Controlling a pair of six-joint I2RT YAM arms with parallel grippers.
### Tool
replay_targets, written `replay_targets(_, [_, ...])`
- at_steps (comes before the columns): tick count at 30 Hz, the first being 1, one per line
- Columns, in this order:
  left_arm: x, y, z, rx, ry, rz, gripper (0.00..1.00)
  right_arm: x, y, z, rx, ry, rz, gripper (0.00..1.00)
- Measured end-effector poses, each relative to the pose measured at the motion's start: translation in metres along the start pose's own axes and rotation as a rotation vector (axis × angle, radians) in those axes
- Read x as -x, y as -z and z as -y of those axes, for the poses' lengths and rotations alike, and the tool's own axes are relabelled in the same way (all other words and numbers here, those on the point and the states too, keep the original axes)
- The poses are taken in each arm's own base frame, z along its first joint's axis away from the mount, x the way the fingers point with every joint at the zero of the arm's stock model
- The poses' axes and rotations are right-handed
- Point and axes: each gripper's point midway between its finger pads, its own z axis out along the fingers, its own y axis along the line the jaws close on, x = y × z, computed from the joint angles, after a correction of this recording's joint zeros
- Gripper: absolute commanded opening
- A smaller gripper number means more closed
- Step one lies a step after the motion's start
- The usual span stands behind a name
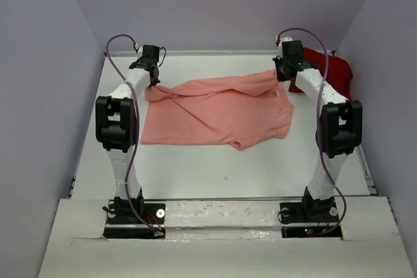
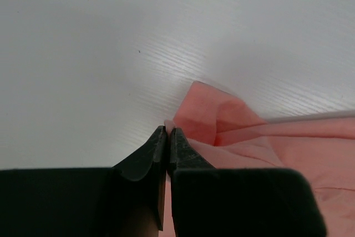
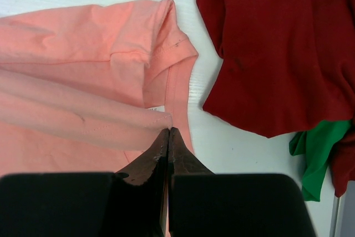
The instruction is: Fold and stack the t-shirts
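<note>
A salmon-pink t-shirt (image 1: 215, 112) lies spread and partly folded over across the middle of the white table (image 1: 215, 174). My left gripper (image 1: 153, 84) is at its far left corner. In the left wrist view the left gripper (image 2: 168, 130) has its jaws almost together, with a thin edge of the pink cloth (image 2: 222, 120) pinched between the tips. My right gripper (image 1: 281, 75) is at the far right corner. In the right wrist view the right gripper (image 3: 168, 130) is shut on a hem of the pink shirt (image 3: 83, 54). A dark red t-shirt (image 3: 277, 43) lies crumpled to its right, and part of a green one (image 3: 319, 154) shows beside it.
The dark red t-shirt (image 1: 332, 69) sits at the table's far right corner, against the right wall. Grey walls close in the table on the left, back and right. Both arm bases are bolted at the near edge.
</note>
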Motion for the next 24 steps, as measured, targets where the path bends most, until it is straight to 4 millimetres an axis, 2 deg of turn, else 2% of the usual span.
replay_targets(7, [0.003,-0.002,-0.013,0.044,0.025,0.001,0.1,-0.008,-0.004,0.001,-0.003,-0.001,-0.018,0.0])
replay_targets(12, [0.004,-0.004,-0.022,0.067,0.042,-0.001,0.0,-0.013,-0.006,0.004,-0.009,-0.005,-0.028,0.0])
replay_targets(17, [0.007,0.0,-0.023,0.062,0.051,0.006,0.0,-0.011,-0.002,0.004,-0.009,-0.011,-0.023,0.0])
replay_targets(20, [0.019,0.018,-0.025,0.034,0.059,0.04,0.0,0.0,0.012,0.008,-0.011,-0.014,-0.005,0.0])
replay_targets(22, [0.034,0.041,-0.023,-0.012,0.063,0.083,0.0,0.027,0.034,0.013,-0.019,-0.02,0.043,0.0])
replay_targets(23, [0.049,0.063,-0.022,-0.047,0.068,0.132,0.0,0.045,0.046,0.017,-0.027,-0.028,0.086,0.0])
replay_targets(24, [0.058,0.076,-0.023,-0.064,0.073,0.162,0.0,0.06,0.058,0.021,-0.035,-0.035,0.125,0.0])
